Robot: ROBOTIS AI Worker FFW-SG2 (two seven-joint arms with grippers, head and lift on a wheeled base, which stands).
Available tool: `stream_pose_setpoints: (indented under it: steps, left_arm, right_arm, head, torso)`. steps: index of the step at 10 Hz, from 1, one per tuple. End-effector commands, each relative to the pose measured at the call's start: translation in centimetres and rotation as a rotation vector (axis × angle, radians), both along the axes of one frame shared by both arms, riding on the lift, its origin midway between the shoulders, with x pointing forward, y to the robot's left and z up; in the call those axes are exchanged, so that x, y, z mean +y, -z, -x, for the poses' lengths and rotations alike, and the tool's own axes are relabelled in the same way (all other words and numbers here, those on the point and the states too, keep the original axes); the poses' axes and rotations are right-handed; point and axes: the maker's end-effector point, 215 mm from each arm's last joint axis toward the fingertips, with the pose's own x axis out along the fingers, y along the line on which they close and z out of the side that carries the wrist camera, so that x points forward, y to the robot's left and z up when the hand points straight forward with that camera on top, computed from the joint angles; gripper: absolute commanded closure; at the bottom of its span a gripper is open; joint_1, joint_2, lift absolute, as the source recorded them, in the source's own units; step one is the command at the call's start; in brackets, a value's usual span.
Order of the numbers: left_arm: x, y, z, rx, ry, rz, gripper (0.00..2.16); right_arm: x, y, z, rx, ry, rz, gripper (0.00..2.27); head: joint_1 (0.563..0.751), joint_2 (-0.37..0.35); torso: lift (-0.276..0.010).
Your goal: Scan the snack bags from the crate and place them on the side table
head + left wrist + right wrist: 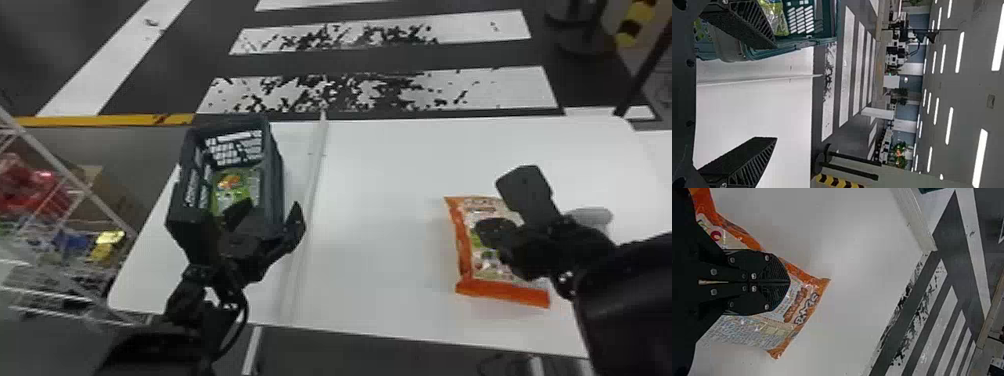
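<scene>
At right of centre in the head view, an orange snack bag (480,260) is seen lying face up on the white table (385,200), tilted a little. The right gripper (788,282) is placed over it, fingers brought together; no bag edge is seen between them, and whether any film is pinched cannot be told. Behind that gripper a pale rounded thing (592,216) is partly hidden; whether it is the scanner cannot be told.

Step in hand, as judged: one bag is out of the crate and is being dealt with, either for scanning or for setting down; which of the two is unclear. If the scan is done, the bag should be left flat and the right gripper lifted clear; if not, its code has to be turned to the scanner. After that, the next bag is to be fetched.

At left of centre, the dark crate (275,165) is stood upright on the table, left of the pale strip (316,160). A green snack bag (232,185) is contained in it, lying low. At the crate's near end the left gripper (775,91) is held wide open and empty, one finger over the crate, the other outside it. At the left edge, red packs (30,185) are stored on a wire rack (65,169).
</scene>
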Motion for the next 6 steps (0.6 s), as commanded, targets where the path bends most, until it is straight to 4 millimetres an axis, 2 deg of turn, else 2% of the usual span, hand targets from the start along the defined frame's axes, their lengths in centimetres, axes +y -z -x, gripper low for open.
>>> stream_pose_setpoints:
  steps: [1, 4, 6]
  left_arm:
    - [-0.4, 0.0, -0.1, 0.001, 0.007, 0.002, 0.04]
    - [-0.3, 0.2, 0.1, 0.005, 0.010, -0.002, 0.04]
    - [-0.1, 0.2, 0.2, 0.006, 0.008, -0.005, 0.04]
  right_arm:
    - [-0.4, 1.3, 1.6, 0.031, -0.004, 0.014, 2.26]
    - [0.4, 4.3, 2.8, 0.071, -0.043, 0.043, 2.26]
    - [0.9, 5.6, 2.9, 0.064, -0.058, 0.042, 2.26]
  head:
    - [0.695, 0.160]
    - [0.695, 0.153]
    - [0.695, 0.163]
  torso:
    - [-0.050]
    - [-0.050]
    - [-0.050]
